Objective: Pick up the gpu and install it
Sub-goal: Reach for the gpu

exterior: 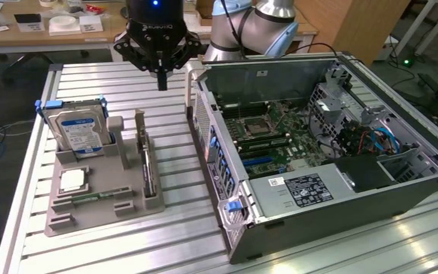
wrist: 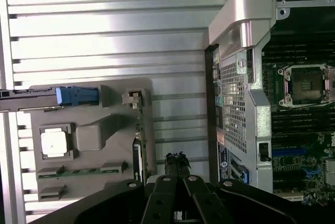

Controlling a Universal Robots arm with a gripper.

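The gpu (exterior: 147,160) stands on its long edge in a slot of the grey holder (exterior: 120,185), its silvery bracket at the far end. From the wrist view the gpu (wrist: 138,135) appears edge-on as a thin green strip. My gripper (exterior: 162,83) hangs above the slatted table, just right of the gpu and beside the open computer case (exterior: 318,154). Its fingers are pressed together with nothing between them; in the wrist view the gripper (wrist: 177,157) sits between the holder and the case wall. The motherboard (exterior: 268,134) lies exposed inside the case.
A blue-labelled hard drive (exterior: 82,128) stands upright at the holder's far left. A processor chip (exterior: 72,180) and a memory stick (exterior: 93,197) lie in the holder's near part. The case's raised side wall (exterior: 203,108) faces the holder. Desks with clutter stand behind the table.
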